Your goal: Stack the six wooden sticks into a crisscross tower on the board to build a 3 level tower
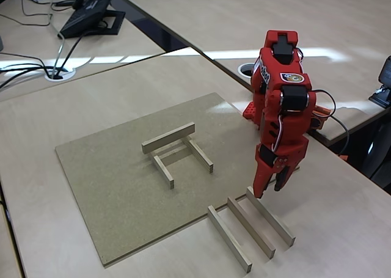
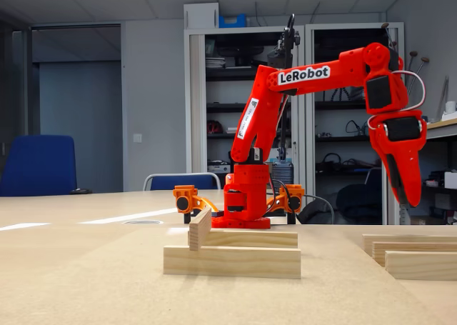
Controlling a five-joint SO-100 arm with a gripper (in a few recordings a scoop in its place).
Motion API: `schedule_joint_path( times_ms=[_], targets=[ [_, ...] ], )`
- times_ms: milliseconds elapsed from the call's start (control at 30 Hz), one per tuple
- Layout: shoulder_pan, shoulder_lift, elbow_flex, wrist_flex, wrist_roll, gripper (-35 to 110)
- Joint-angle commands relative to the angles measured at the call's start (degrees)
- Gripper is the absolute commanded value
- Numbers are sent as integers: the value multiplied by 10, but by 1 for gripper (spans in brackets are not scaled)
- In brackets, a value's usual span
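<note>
On the tan board (image 1: 110, 186) (image 2: 78, 289) lie two parallel wooden sticks (image 1: 162, 171) (image 1: 200, 154), and a third stick (image 1: 168, 137) (image 2: 200, 228) rests across their far ends. In a fixed view the lower pair shows as a front bar (image 2: 232, 261) and a back bar (image 2: 250, 238). Three more sticks (image 1: 229, 238) (image 1: 250, 226) (image 1: 270, 215) lie side by side on the pale desk off the board's right edge (image 2: 421, 264). My red gripper (image 1: 270, 189) (image 2: 405, 209) points down just above the far end of the rightmost stick, fingers apart, holding nothing.
The arm's base (image 1: 253, 110) (image 2: 246, 207) stands at the desk's back right, near the edge. A desk phone (image 1: 91, 12) and cables (image 1: 36, 67) lie far back left. A blue chair (image 2: 39, 164) and shelves (image 2: 228, 103) stand behind the desk.
</note>
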Motion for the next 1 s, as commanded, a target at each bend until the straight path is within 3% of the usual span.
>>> schedule_joint_path(
  times_ms=[0,967],
  targets=[
    [-15,3,0,6,6,21],
    [-11,-121,-23,-83,-12,15]
  ],
)
